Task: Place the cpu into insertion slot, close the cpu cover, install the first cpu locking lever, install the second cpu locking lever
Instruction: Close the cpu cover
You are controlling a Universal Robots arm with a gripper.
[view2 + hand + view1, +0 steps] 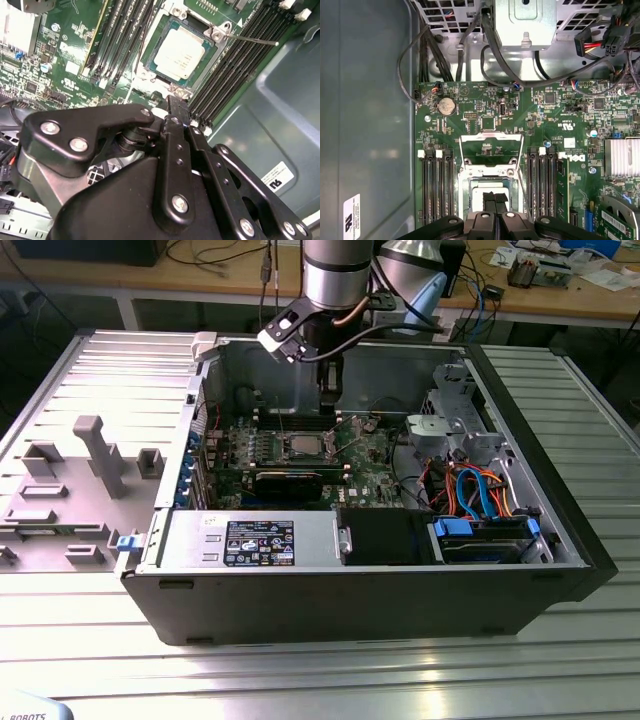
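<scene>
The cpu (181, 52), a silvery square chip, lies flat inside the insertion slot (218, 34) on the green motherboard (75, 45). In the exterior view the cpu (305, 447) sits mid-board inside the open computer case. The cpu cover (492, 149), a silver frame with a square window, stands flipped open at the socket's right edge in the exterior view. A thin locking lever (252, 40) sticks out sideways from the socket corner. My gripper (495, 196) hangs just above the cpu (482, 194) with its black fingers (172, 107) pressed together and nothing between them. In the exterior view the gripper (330, 400) hovers over the board.
Black memory slots (436, 185) flank the socket on both sides. A graphics card (288, 480) lies toward the case's front. A drive cage with orange and blue cables (480, 495) fills the exterior view's right. A grey fixture plate (80, 480) sits outside the case.
</scene>
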